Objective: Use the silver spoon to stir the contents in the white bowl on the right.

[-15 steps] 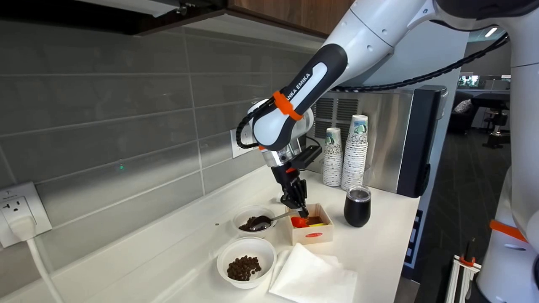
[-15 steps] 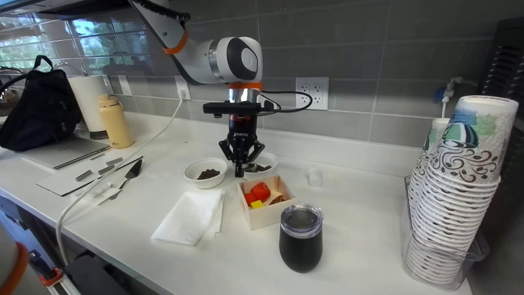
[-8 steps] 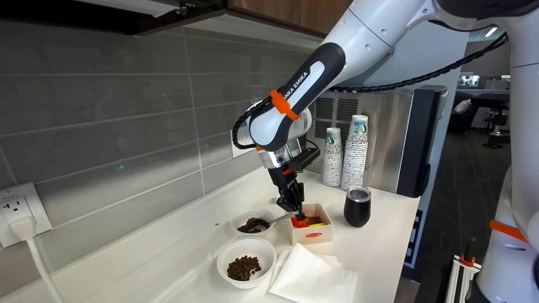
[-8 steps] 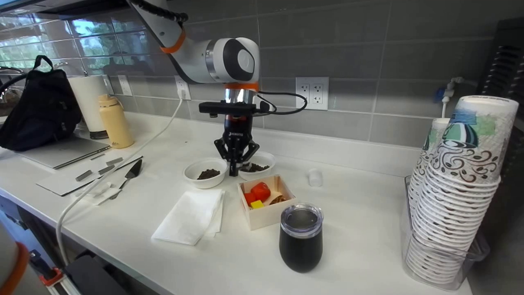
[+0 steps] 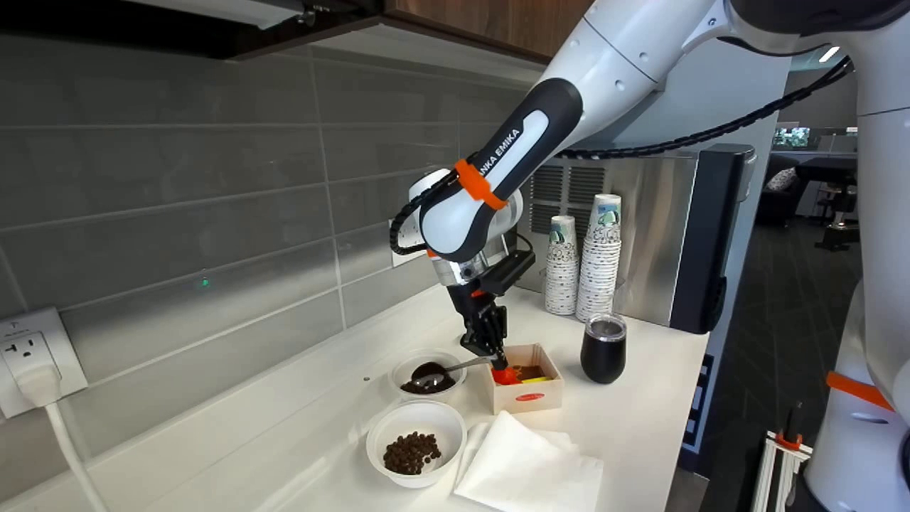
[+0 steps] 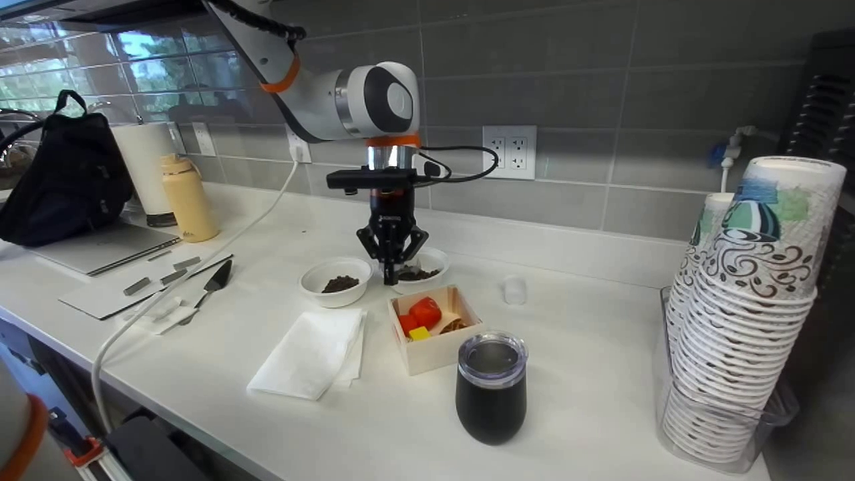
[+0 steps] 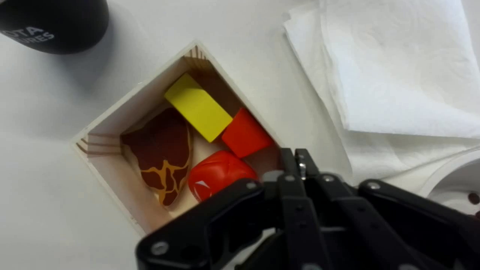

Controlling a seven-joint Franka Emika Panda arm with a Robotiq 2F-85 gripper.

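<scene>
Black fingers (image 7: 288,163) of the gripper (image 7: 298,159) were drawn together on the thin handle of the silver spoon (image 5: 466,365); in the wrist view only a narrow slit ran between the tips, with a glint of metal in it. From that hold the spoon slanted, in an exterior view, down across the rim of the white bowl (image 5: 407,364) with the dark contents (image 5: 446,385). Its head lay within the rim, over those contents, though I could not tell whether it touched them. The fingertips themselves were outside the bowl, just beside it, near a corner of the wooden box (image 5: 525,404). That box held a yellow block (image 7: 198,107), red pieces (image 7: 221,172) and a brown piece (image 7: 159,146) shaped like a steak. Close by the white bowl stood a like bowl (image 5: 386,430) of loose brown lumps (image 5: 412,453), with folded napkins (image 5: 533,462) next to it, and a black tumbler (image 5: 603,355) stood on the counter (image 5: 633,427) across the box from both bowls.
</scene>
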